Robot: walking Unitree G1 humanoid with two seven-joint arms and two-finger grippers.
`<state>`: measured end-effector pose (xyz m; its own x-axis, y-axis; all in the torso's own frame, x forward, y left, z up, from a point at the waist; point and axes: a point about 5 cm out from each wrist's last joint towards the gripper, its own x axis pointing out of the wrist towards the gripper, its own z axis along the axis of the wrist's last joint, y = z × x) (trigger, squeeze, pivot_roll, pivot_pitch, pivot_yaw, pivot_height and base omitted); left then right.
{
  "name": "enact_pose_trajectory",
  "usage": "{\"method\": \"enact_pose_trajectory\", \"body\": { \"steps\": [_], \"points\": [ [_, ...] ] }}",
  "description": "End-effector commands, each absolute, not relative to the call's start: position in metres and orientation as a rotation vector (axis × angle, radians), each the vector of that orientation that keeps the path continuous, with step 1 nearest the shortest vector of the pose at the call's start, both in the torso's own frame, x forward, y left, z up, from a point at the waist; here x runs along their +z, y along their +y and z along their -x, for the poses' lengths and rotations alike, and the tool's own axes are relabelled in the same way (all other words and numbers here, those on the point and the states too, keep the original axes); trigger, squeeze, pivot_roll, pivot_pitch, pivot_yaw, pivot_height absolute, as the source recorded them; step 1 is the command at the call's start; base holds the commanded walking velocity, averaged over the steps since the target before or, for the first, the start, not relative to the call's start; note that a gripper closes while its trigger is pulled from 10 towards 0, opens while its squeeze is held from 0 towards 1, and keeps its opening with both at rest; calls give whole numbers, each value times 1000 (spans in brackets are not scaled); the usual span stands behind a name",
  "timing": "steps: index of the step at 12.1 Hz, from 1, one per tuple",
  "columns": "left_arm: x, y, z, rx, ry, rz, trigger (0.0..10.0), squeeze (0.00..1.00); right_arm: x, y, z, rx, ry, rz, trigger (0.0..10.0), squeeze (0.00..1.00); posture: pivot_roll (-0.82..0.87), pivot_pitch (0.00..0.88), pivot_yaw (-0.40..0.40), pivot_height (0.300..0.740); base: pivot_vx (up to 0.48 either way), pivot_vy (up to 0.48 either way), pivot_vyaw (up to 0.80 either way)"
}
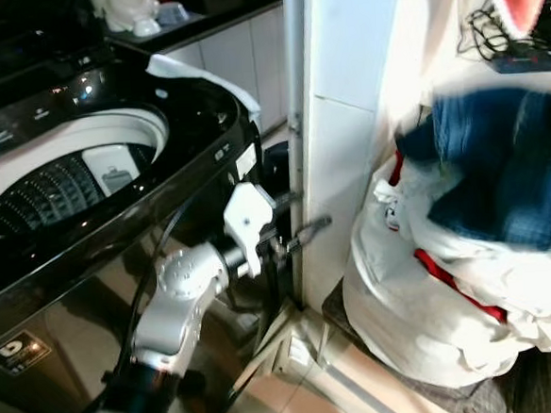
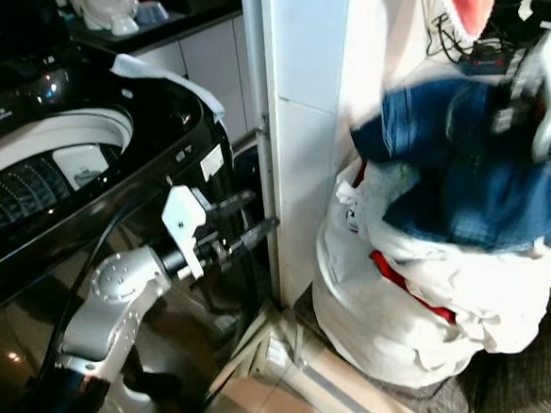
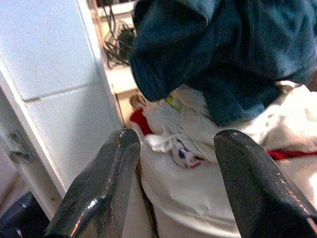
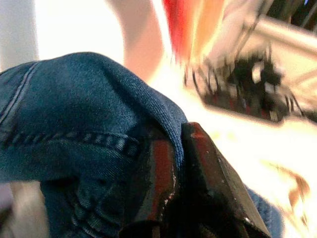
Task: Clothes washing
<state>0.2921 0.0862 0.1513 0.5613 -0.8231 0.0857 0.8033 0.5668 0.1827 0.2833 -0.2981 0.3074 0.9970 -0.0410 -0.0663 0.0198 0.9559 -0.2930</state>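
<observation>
While the left gripper (image 1: 307, 230) moves low in the frame's centre, fingers spread and empty, the right gripper (image 4: 173, 168) pinches the blue jeans (image 2: 461, 156) at right, above the white laundry heap (image 2: 404, 292). Soft, heavy denim likely sags; a seam or waistband holds best. Farther off, upper left, the washer drum (image 1: 56, 184) lies open.

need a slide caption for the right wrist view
Right hand clamped on blue jeans, lifting them from the laundry pile.
</observation>
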Motion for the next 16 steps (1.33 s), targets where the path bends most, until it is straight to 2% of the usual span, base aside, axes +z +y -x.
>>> {"method": "enact_pose_trajectory", "body": {
  "steps": [1, 2, 3, 4, 6, 7, 9, 10, 11, 12, 13, 15, 16],
  "points": [
    [168, 93, -301, -886, -242, -155, 10000, 0, 324, -290, -281, 25, -24, 262, 0, 0, -18, 0, 54, 740, 0, 0, 0],
    [200, 100, -314, -758, -367, -127, 10000, 0, 341, -271, -285, 158, -141, 196, 0, 0, -22, 0, 56, 740, 0, 0, 0],
    [215, 101, -318, -726, -428, -126, 10000, 0, 344, -260, -286, 220, -168, 183, 0, 0, -22, 0, 56, 740, 0, 0, 0],
    [257, 99, -318, -739, -587, -25, 10000, 1000, 343, -231, -291, 353, -198, 167, 0, 0, -19, 0, 53, 740, 0, 0, 0],
    [298, 95, -312, -763, -721, 55, 10000, 1000, 325, -200, -300, 482, -173, 145, 0, 0, -12, 0, 48, 740, 0, 0, 0],
    [304, 94, -311, -773, -733, 79, 10000, 1000, 321, -188, -300, 543, -176, 145, 0, 0, -8, 0, 47, 740, 0, 0, 0],
    [288, 79, -305, -943, -608, 35, 10000, 1000, 316, -153, -294, 739, -212, 96, 0, 0, 0, 0, 45, 740, 0, 0, 0],
    [269, 74, -304, -961, -521, -17, 10000, 1000, 317, -142, -291, 796, -235, 34, 0, 0, 0, 0, 46, 740, 0, 0, 0],
    [260, 75, -310, -902, -482, -72, 10000, 1000, 319, -137, -288, 837, -254, -19, 0, 0, 1, 0, 45, 740, 0, 0, 0],
    [255, 78, -313, -890, -454, -84, 10000, 63, 321, -135, -284, 879, -267, -53, 0, 0, 2, 0, 44, 740, 0, 0, 0],
    [253, 79, -312, -909, -446, -78, 10000, 0, 321, -133, -280, 913, -270, -70, 0, 0, 2, 0, 44, 740, 0, 0, 0],
    [250, 77, -309, -930, -428, -97, 10000, 0, 320, -130, -277, 933, -267, -75, 0, 0, 2, 0, 44, 740, 0, 0, 0],
    [248, 76, -310, -918, -417, -110, 8706, 0, 319, -129, -276, 939, -267, -80, 0, 0, 0, 0, 46, 740, 0, 0, 0]
  ]
}}
